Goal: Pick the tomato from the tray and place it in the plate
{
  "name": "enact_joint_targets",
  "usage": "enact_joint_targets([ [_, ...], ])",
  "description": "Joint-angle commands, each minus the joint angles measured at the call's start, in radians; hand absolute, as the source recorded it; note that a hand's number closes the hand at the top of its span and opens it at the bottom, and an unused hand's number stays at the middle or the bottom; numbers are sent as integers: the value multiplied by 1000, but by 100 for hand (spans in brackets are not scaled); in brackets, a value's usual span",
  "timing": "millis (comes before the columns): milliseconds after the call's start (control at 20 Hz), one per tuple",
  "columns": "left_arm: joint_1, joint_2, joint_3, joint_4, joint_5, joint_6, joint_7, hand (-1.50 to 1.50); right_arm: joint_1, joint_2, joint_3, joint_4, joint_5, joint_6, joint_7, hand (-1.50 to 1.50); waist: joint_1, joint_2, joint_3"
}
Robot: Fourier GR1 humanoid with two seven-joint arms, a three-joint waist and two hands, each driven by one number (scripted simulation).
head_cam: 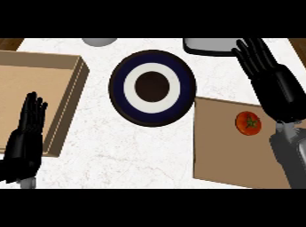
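The red tomato (248, 123), green stalk star up, lies on the brown tray's (221, 155) far half, at the worktop's (129, 155) right edge. The right robot hand (273, 80) hovers open beside it; the left robot hand (25, 133) rests open near the left edge.

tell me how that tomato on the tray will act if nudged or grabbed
The tomato looks round, so a nudge would probably roll it across the flat tray. Its smooth skin may slip in a grasp. It is small beside the right hand, so likely light.
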Motion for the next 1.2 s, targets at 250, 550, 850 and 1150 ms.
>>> enact_joint_targets([
  [250, -124, 109, -50, 82, -73, -82, 119, 0, -80, 138, -146, 95, 231, -496, -68, -150, -53, 38, 33],
  [550, -193, 83, -93, 103, -61, -109, 207, 0, 78, 93, 29, 257, 604, -675, -1, -150, -55, 40, 35],
  [850, -279, 71, -68, 170, -63, -138, 261, 0, 150, 175, 164, 380, 900, -888, -24, -150, -33, 27, 33],
  [1150, -316, 63, -50, 217, -69, -173, 262, 0, 217, 94, 164, 124, 1228, -864, 292, -150, -52, 18, 31],
])
